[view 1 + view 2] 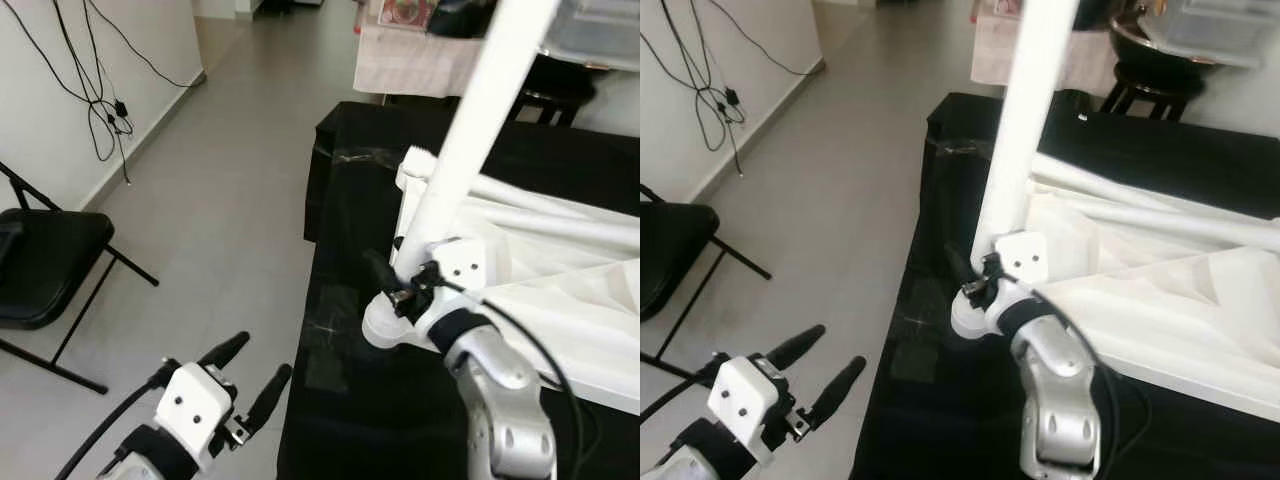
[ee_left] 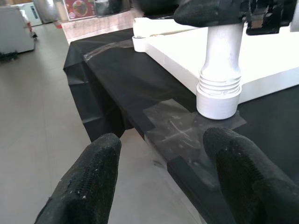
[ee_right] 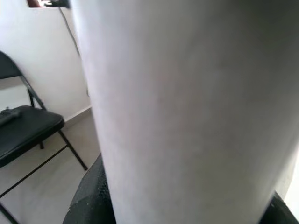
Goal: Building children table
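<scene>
A long white table leg [image 1: 470,150] stands upright, its ribbed base [image 2: 218,95] resting on the black-covered table [image 1: 345,400] at a corner of the white tabletop [image 1: 565,300]. My right gripper [image 1: 400,277] is shut on the leg just above the base; the leg [image 3: 187,116] looms close in the right wrist view. More white legs [image 1: 545,200] lie on the tabletop. My left gripper [image 1: 255,368] hangs open beyond the table's left edge, over the floor, its fingers [image 2: 88,182] pointing toward the base from a short way off.
A black folding chair [image 1: 40,265] stands on the grey floor at the left. Cables [image 1: 100,100] hang on the white wall. A cloth-draped table [image 1: 410,60] and a dark stool [image 1: 550,95] stand behind. Clear tape [image 2: 180,130] patches the black cover.
</scene>
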Tool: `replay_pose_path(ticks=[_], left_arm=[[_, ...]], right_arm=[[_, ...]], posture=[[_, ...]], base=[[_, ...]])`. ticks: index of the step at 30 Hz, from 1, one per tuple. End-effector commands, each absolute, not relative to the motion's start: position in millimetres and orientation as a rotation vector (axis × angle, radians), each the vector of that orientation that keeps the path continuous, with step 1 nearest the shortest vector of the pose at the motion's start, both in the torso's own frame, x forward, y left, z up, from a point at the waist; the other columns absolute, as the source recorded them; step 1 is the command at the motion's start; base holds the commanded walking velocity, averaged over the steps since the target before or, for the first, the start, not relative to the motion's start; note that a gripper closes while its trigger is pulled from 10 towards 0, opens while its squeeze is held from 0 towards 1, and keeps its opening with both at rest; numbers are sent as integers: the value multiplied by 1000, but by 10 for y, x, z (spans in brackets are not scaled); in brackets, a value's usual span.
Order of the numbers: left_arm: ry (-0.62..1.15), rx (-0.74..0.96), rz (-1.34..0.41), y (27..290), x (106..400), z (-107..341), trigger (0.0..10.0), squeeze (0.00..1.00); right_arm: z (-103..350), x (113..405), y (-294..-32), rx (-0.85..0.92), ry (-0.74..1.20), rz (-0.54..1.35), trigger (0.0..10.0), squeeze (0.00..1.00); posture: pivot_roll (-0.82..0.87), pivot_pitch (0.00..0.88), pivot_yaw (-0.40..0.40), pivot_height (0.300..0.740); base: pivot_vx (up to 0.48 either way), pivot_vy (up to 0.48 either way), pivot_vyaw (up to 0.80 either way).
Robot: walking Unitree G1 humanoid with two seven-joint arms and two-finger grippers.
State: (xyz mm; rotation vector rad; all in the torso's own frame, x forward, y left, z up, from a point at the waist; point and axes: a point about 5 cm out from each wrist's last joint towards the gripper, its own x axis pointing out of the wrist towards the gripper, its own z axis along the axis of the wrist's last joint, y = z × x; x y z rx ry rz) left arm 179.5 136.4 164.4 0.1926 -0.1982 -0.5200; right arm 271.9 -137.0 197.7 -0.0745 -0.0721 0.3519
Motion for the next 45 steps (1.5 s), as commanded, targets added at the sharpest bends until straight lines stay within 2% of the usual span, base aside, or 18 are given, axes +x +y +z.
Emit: replay_pose_path(ticks=[1,3,4,5,6,7,10,12,15,16,17,22,27,28,29,39,44,45], left_arm=[[-183,191,-530,1369,1809,1590,10000,0],[-185,194,-528,1369,1816,1587,10000,0],[-188,195,-521,1368,1828,1581,10000,0],[-192,199,-512,1368,1838,1575,10000,0],[-195,200,-504,1367,1848,1571,10000,0],[-198,200,-498,1366,1857,1563,10000,0],[-198,200,-495,1364,1864,1558,10000,0],[-199,200,-494,1361,1871,1555,10000,0],[-199,200,-497,1350,1879,1548,10000,0],[-200,200,-498,1346,1877,1548,10000,0],[-200,200,-499,1343,1873,1550,10000,0],[-204,201,-498,1330,1841,1555,10000,0],[-203,200,-496,1326,1811,1562,10000,0],[-203,200,-496,1324,1803,1564,10000,0],[-202,199,-497,1320,1796,1567,10000,0],[-203,193,-496,1303,1777,1582,10000,0],[-210,189,-491,1301,1795,1587,10000,0],[-210,189,-491,1301,1795,1587,10000,0]], right_arm=[[1537,2746,-1461,-60,180,299,0,0],[1559,2765,-1443,-58,177,307,0,0],[1597,2784,-1423,-53,175,301,8000,0],[1626,2800,-1394,-48,173,311,10000,0],[1694,2832,-1348,-27,140,353,10000,165],[1746,2846,-1280,1,124,413,10000,1000],[1805,2865,-1227,27,101,473,10000,1000],[1908,2898,-1161,47,61,578,10000,1000],[2199,3001,-1069,-54,-74,1017,10000,1000],[2212,3028,-1081,-99,-76,1105,10000,882],[2207,3050,-1093,-126,-69,1169,10000,0],[2162,3205,-1095,-185,-8,1329,10000,0],[2230,3386,-1066,-112,4,1357,10000,0],[2239,3429,-1072,-115,5,1373,4549,0],[2247,3453,-1080,-119,5,1385,0,0],[2263,3500,-1249,-140,-8,1376,0,0],[2188,3362,-1442,-141,-53,1097,0,0],[2188,3362,-1442,-141,-53,1097,0,0]], posture=[[25,211,-44,740],[25,211,-44,740],[13,199,-53,740],[9,196,-57,740],[3,184,-60,740],[0,175,-59,740],[-1,173,-59,740],[-2,169,-55,740],[8,161,-46,740],[18,160,-47,740],[21,160,-46,740],[52,173,-52,740],[59,181,-52,740],[66,191,-54,740],[71,197,-57,740],[61,213,-62,740],[28,214,-78,740],[28,214,-78,740]], base=[[0,0,0],[0,0,0],[0,0,0],[0,0,0],[0,0,0],[0,0,0],[0,0,0],[0,0,0],[0,0,0],[0,0,0],[0,0,0],[0,0,0],[0,0,0],[0,0,0],[0,0,0],[0,0,0],[0,0,0],[0,0,0]])
